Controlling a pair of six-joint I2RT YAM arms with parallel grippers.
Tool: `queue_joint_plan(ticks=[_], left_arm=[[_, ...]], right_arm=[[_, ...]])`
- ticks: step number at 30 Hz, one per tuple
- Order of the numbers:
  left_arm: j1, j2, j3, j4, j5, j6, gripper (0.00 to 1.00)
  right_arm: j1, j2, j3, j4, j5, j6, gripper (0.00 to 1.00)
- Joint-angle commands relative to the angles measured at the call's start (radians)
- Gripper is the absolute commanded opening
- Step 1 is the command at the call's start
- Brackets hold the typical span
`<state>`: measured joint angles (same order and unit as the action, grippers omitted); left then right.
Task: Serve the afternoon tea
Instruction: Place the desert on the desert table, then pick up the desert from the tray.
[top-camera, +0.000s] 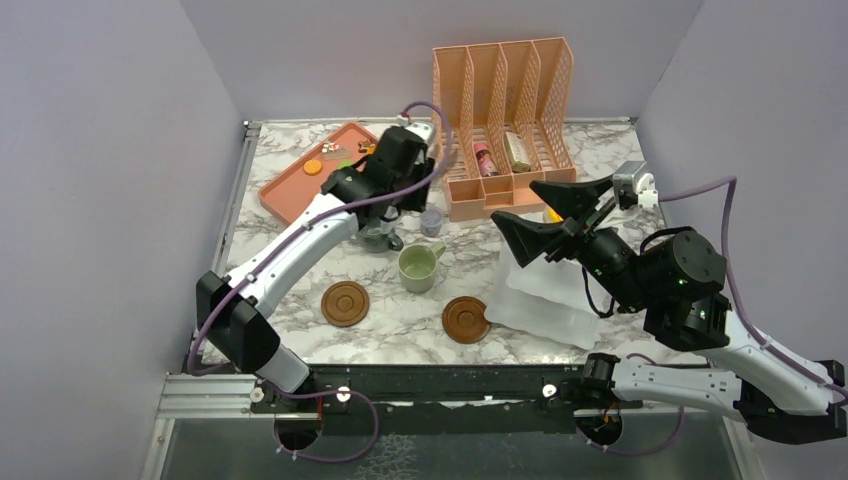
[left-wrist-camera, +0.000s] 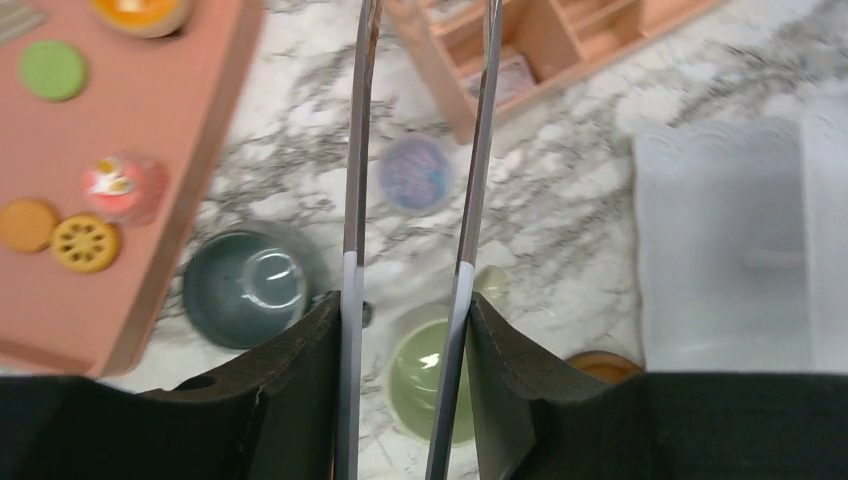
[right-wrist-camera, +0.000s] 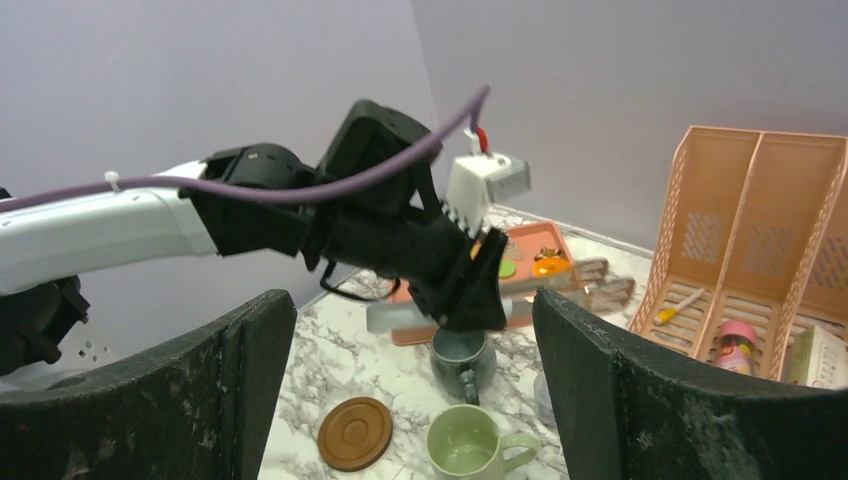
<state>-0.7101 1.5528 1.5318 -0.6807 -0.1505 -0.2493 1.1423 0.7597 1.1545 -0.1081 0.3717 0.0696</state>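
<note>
My left gripper (top-camera: 388, 200) is shut on metal tongs (left-wrist-camera: 352, 200) and hangs above the grey-blue mug (top-camera: 380, 236) and the pale green mug (top-camera: 420, 268). In the left wrist view the gripper (left-wrist-camera: 405, 305) has the grey-blue mug (left-wrist-camera: 245, 285) to its left and the green mug (left-wrist-camera: 440, 375) beneath it. Two brown coasters (top-camera: 345, 302) (top-camera: 465, 319) lie bare near the front. Toy cookies and cakes (left-wrist-camera: 85, 243) lie on the salmon tray (top-camera: 300, 185). My right gripper (top-camera: 515, 203) is open, empty and raised, facing the mugs (right-wrist-camera: 462, 355).
A tiny lilac cup (top-camera: 432, 221) stands behind the green mug. An orange file organiser (top-camera: 505, 120) at the back holds a pink bottle (top-camera: 484, 158). A clear plastic box (top-camera: 545, 295) lies under my right arm. Purple walls close in both sides.
</note>
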Motion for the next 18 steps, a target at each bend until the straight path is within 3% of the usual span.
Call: queue_joint_plan(ticks=[1,13,18], left_arm=[[0.115,-0.083,-0.024,-0.033,-0.074,-0.007,0.46],[0.414,-0.108,-0.139,-0.096,-0.117,-0.022,0.46],[0.492,-0.117,-0.203,-0.097,-0.124,-0.025,0.45]], right_arm=[[-0.001,-0.008,-0.028,0.003,-0.04,0.032,0.94],[-0.001,0.009,-0.059,0.007,-0.084,0.055,0.94],[-0.001,0.01,-0.056,0.011,-0.088,0.044,0.94]])
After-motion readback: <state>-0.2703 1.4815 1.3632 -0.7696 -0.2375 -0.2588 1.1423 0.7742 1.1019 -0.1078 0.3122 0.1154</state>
